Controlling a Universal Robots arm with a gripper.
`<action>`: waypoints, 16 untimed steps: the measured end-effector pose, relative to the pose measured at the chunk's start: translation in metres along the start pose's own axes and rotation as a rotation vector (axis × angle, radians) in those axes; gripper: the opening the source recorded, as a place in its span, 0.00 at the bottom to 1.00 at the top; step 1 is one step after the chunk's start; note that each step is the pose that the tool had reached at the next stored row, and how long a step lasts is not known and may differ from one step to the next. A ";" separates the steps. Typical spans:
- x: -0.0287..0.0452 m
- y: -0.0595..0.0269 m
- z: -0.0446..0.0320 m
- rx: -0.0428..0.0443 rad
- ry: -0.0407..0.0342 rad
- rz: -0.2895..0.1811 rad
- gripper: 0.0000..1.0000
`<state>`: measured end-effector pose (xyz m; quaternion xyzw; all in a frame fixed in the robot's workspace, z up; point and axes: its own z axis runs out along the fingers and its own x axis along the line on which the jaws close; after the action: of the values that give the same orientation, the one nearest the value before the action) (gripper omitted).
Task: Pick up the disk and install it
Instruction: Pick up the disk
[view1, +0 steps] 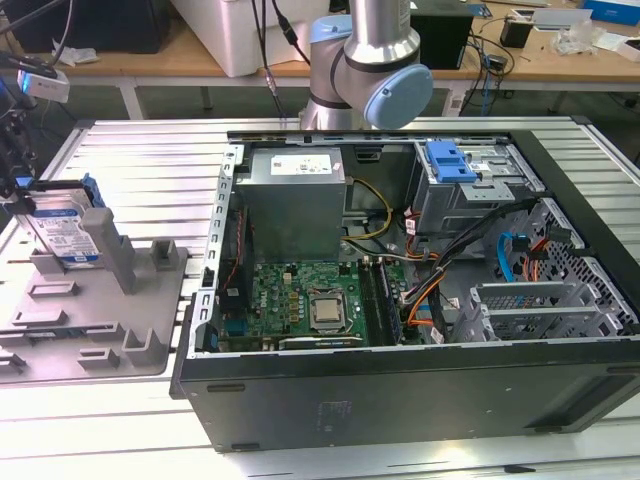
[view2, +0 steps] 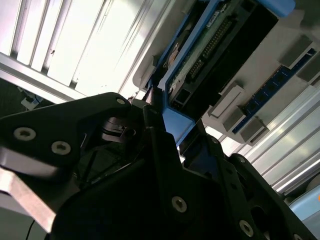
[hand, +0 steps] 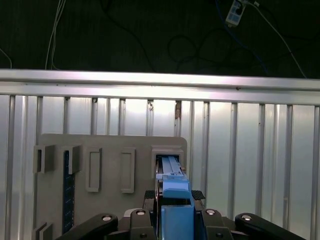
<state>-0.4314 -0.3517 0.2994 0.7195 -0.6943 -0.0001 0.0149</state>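
Note:
The disk (view1: 62, 228), a silver drive with a white-and-blue label in a blue carrier, stands on edge at the exterior view's left, its lower end at a slot of the grey fixture plate (view1: 90, 335). My gripper (view1: 28, 188) sits on the disk's upper end. In the first wrist view the blue carrier (hand: 176, 212) lies tight between my black fingers (hand: 148, 196), and my gripper (hand: 175, 196) is shut on it. The second wrist view shows my gripper (view2: 161, 117) on the carrier's blue corner (view2: 176, 126), with the disk's connector side (view2: 210, 55) beyond.
An open computer case (view1: 400, 405) takes up the middle and the exterior view's right, holding a grey power-supply box (view1: 295, 200), a motherboard (view1: 310, 300) and a drive cage with a blue bracket (view1: 448, 160). The fixture holds a blue memory stick (hand: 66, 190). The arm's joint (view1: 385, 85) rises behind the case.

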 end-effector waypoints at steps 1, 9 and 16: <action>0.0000 0.0000 -0.0009 -0.0005 0.0002 0.000 0.37; 0.0001 0.0002 -0.0065 -0.0006 0.0001 0.000 0.37; 0.0003 0.0003 -0.0153 -0.0005 0.0001 0.000 0.37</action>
<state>-0.4314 -0.3517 0.3147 0.7195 -0.6943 -0.0002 0.0151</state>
